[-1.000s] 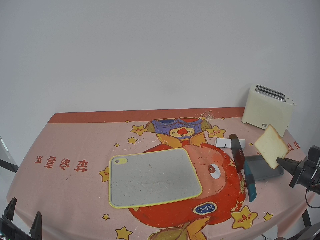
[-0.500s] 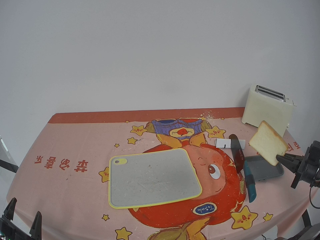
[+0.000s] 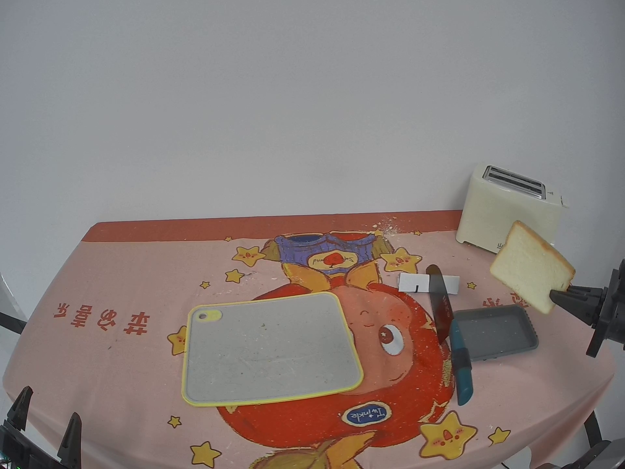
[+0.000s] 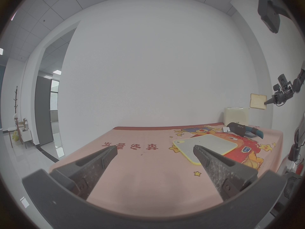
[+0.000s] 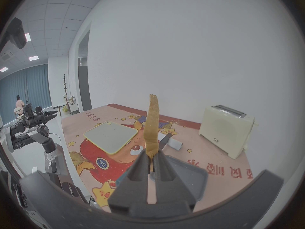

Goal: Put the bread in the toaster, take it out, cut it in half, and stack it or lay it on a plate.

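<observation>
bread (image 3: 532, 267) higher now, edge-on from the wrist between tight right jaws; left jaws apart

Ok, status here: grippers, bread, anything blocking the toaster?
Right gripper shut on bread, aloft near toaster. Left gripper open, holding nothing. Nothing blocking toaster slots.

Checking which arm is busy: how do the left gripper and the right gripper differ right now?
The left gripper is open and empty; the right gripper is shut on a corner of the bread slice. The left gripper sits low at the near left corner of the table; the right gripper is raised on the right, near the toaster. Both are dark and two-fingered.
</observation>
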{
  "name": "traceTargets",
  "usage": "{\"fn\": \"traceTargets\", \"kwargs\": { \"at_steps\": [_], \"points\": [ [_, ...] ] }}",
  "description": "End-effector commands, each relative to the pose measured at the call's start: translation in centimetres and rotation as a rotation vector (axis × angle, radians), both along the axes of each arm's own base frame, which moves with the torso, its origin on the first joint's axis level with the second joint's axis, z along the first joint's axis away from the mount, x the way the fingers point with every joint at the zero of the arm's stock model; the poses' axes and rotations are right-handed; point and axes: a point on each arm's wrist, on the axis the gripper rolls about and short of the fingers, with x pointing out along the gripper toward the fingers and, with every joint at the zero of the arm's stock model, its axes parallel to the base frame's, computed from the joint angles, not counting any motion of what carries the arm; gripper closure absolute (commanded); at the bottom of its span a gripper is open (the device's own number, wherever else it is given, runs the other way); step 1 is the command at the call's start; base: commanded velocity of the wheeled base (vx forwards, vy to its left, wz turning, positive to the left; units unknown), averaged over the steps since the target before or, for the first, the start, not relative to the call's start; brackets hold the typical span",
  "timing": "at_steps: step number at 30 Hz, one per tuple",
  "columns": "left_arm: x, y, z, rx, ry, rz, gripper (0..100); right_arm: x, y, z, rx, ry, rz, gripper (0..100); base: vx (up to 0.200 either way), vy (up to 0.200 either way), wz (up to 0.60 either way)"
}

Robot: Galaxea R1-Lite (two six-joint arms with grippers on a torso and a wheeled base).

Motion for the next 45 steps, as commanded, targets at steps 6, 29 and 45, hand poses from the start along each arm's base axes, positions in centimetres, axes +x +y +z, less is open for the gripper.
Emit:
{"fn": "traceTargets", "kwargs": {
  "at_steps": [6, 29, 45],
  "points": [
    [0.1, 0.0, -0.5, -0.002, 0.019, 0.0, 0, 1.0, 0.1, 1.2, 0.001, -0.021, 0.001, 100, 0.0, -0.2, 0.0],
    [0.1, 0.0, -0.5, -0.005, 0.019, 0.019, 0, 9.0, 1.2, 4.6, -0.088, -0.101, 0.105, 100, 0.0, -0.165, 0.0],
    [0.1, 0.0, -0.5, 0.001, 0.019, 0.015, 0, 14.4, 4.3, 5.2, -0.091, -0.102, 0.201, 100, 0.0, 0.0, 0.0]
  ]
}}
